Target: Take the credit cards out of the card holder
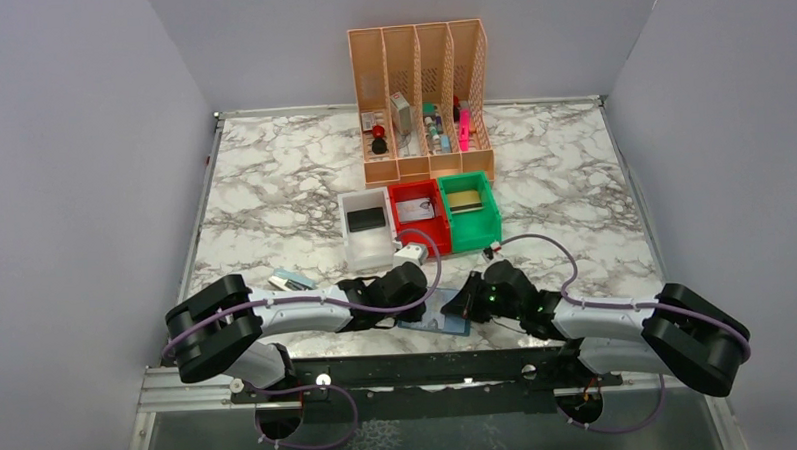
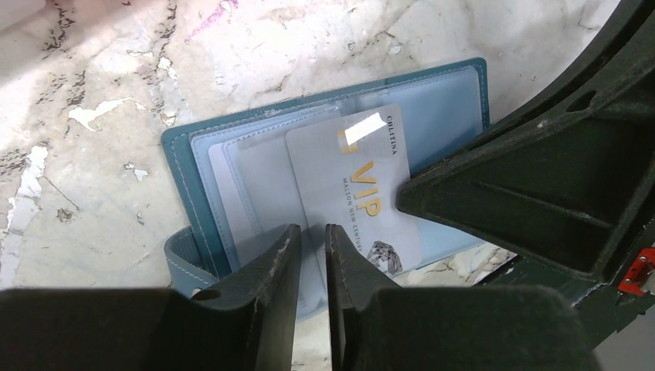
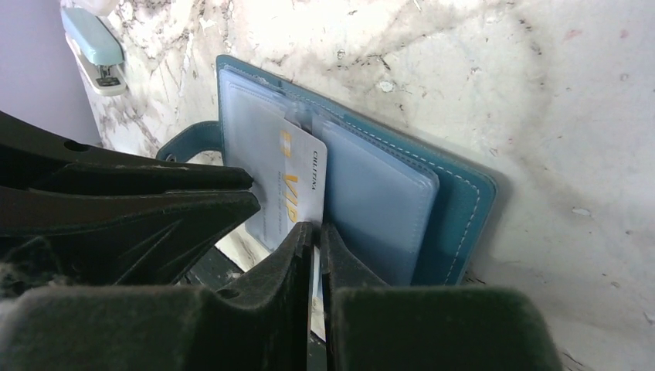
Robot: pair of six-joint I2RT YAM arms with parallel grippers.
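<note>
Right end effector (image 3: pixel 315 239) pinches the card (image 3: pixel 297 185), half out of the holder (image 3: pixel 456 201); left end effector (image 2: pixel 313 247) nearly clenched, can't tell if it's gripping.

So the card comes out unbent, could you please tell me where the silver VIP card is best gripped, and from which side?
Pinch the silver VIP card at the long edge sticking out over the card holder's middle, coming in low from the right. It is thin and lies against the pockets, so probably only that free edge lets a gripper close above and below.

Top view high, looking down, both wrist views close, sharing card holder (image 2: pixel 190 182)
</note>
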